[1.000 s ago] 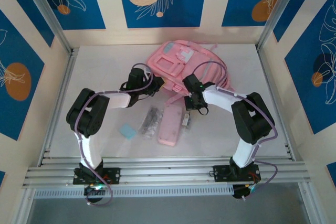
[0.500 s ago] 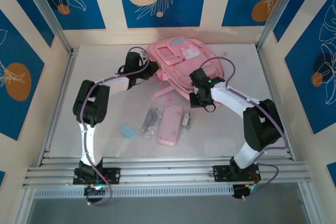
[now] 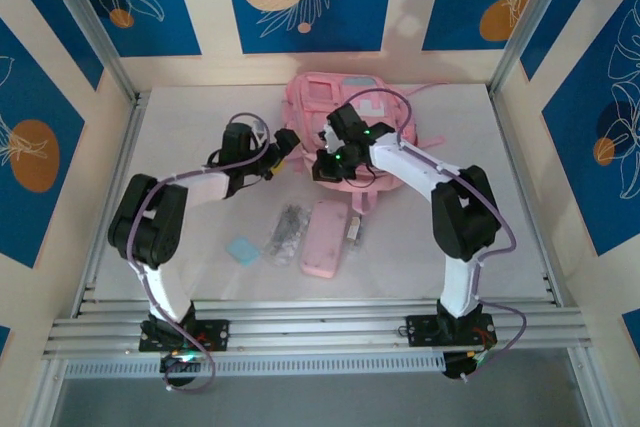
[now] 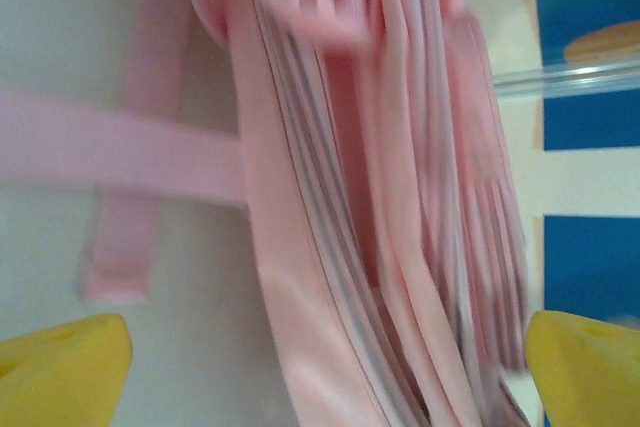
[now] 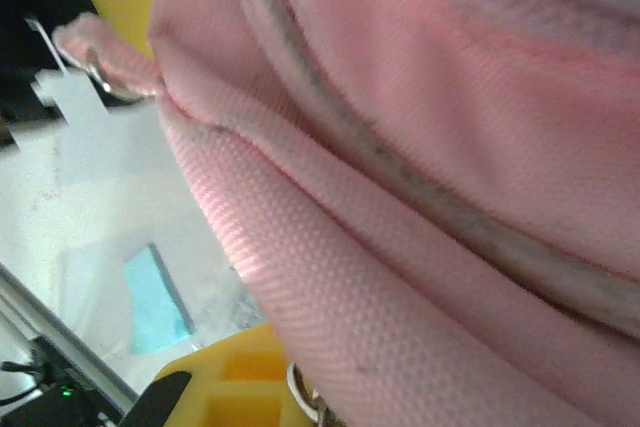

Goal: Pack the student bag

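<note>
One student bag (image 3: 352, 107), a large soft pink backpack with grey-blue trim and a white patch, lies crumpled at the far middle of the white counter (image 3: 180, 197). Its cloth is a fine woven mesh with piped seams. Two flat pink straps (image 4: 120, 147) lie on the counter beside it. What is inside the bag cannot be told.

The right pincer (image 3: 330, 165) is at the bag's near edge, closed tight on a fold of pink cloth, its yellow fingers (image 5: 235, 377) pressed against the weave. The left pincer (image 3: 282, 141) sits just left of the bag, spread wide with nothing gripped. Its two yellow fingertips (image 4: 65, 367) stand either side of the bag's layered edge.

Nearer, in the middle of the counter, lies one flat pink pencil case (image 3: 325, 237), a rounded oblong. Just left of it is one clear packet (image 3: 288, 232) holding small dark pieces. Further left lies one small pale blue rectangle (image 3: 243, 250).
</note>
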Tool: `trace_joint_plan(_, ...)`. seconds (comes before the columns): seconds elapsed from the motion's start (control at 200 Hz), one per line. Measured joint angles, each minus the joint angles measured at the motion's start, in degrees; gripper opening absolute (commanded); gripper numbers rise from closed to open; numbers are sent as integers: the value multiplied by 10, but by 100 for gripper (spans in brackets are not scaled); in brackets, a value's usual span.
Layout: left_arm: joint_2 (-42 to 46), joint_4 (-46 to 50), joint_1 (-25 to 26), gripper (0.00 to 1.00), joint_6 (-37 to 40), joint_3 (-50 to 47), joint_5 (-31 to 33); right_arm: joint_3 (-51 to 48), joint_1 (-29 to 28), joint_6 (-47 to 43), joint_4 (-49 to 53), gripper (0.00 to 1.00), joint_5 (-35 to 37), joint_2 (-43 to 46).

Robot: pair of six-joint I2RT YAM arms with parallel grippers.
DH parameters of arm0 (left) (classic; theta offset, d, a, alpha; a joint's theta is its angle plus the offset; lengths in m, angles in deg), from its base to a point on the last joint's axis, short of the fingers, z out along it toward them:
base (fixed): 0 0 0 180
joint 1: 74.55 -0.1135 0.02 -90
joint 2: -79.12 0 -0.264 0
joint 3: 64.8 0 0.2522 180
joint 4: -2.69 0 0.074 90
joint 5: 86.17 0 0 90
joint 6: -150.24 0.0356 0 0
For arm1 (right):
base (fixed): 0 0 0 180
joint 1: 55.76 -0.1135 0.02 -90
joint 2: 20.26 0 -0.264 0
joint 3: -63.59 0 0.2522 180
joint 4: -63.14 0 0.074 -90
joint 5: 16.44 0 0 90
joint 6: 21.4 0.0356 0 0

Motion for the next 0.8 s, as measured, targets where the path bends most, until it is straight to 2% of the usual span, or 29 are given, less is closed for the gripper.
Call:
trace_joint_plan(0.08, 2, -33, 21, 99, -22, -13, 1, 16, -10, 10, -3, 0, -9, -17)
trace_joint_plan(0.14, 1, -48, 34, 91, -34, -14, 4, 16, -16, 17, -2, 0, -10, -18)
trace_joint_plan(0.165, 0, -55, 38, 83, -37, -14, 6, 16, -18, 21, -1, 0, -11, -18)
trace_joint_plan(0.325, -55, -113, 55, 17, -70, 8, 9, 8, -23, 35, 5, 0, -16, -16)
trace_joint_plan(0.345, -63, -117, 56, 1, -73, 12, 5, 5, -25, 34, 5, 0, -12, -16)
trace_joint_plan(0.35, -66, -118, 56, 0, -74, 12, 4, 4, -26, 34, 5, 0, -11, -16)
trace_joint_plan(0.61, -83, -121, 69, 0, -62, 15, -17, -47, -28, -4, 42, 0, 41, 12)
trace_joint_plan(0.8, -74, -78, 64, 0, -26, 24, -31, -80, 0, -50, 141, 0, 110, 56)
